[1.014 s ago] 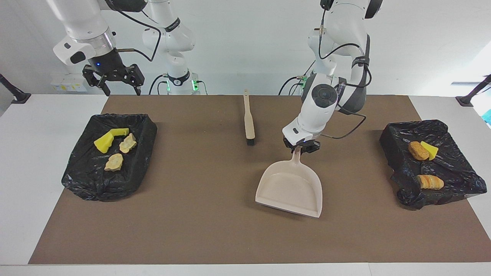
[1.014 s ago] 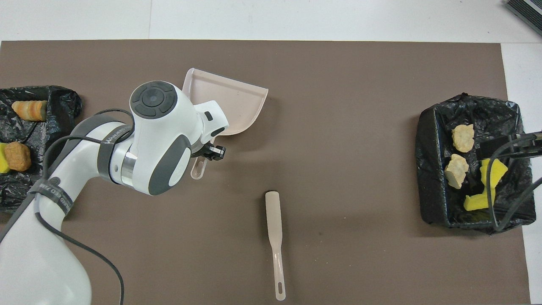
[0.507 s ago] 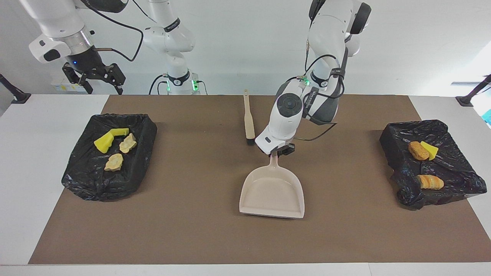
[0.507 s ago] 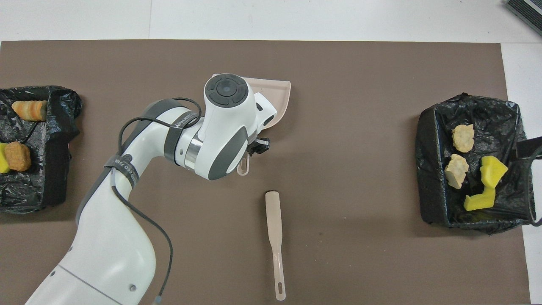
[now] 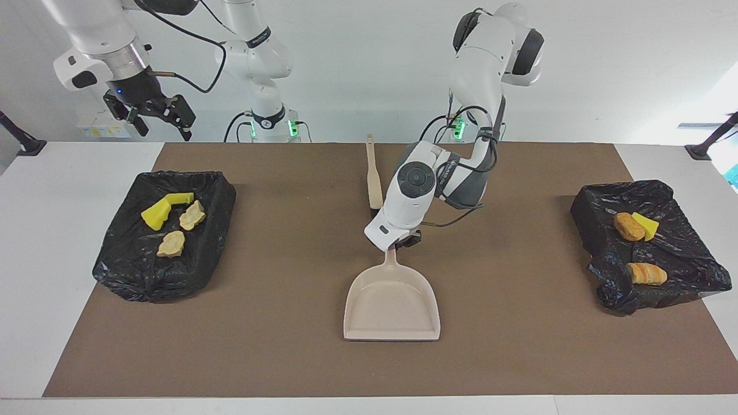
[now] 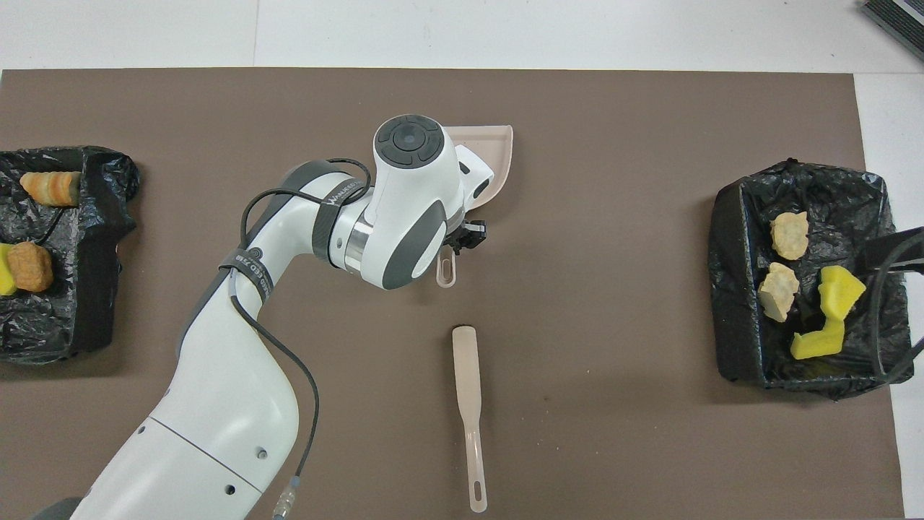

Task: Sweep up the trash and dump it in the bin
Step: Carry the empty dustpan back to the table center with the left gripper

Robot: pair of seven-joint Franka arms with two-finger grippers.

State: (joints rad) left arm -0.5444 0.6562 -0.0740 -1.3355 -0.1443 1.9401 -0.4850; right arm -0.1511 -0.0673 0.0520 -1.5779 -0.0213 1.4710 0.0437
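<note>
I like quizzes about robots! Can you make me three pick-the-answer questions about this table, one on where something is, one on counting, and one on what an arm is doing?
1. Where does the brush lie?
A. in a bin
B. on the brown mat, nearer to the robots than the dustpan
C. in the dustpan

2. How many scraps lie in the bin toward the left arm's end?
A. three
B. none
C. six

3. What is the left end effector doing?
A. hanging open
B. holding the brush
C. shut on the dustpan's handle

Answers:
1 B, it lies flat on the mat beside the left arm.
2 A, two orange-brown pieces and one yellow bit show.
3 C, the handle runs up into it.
</note>
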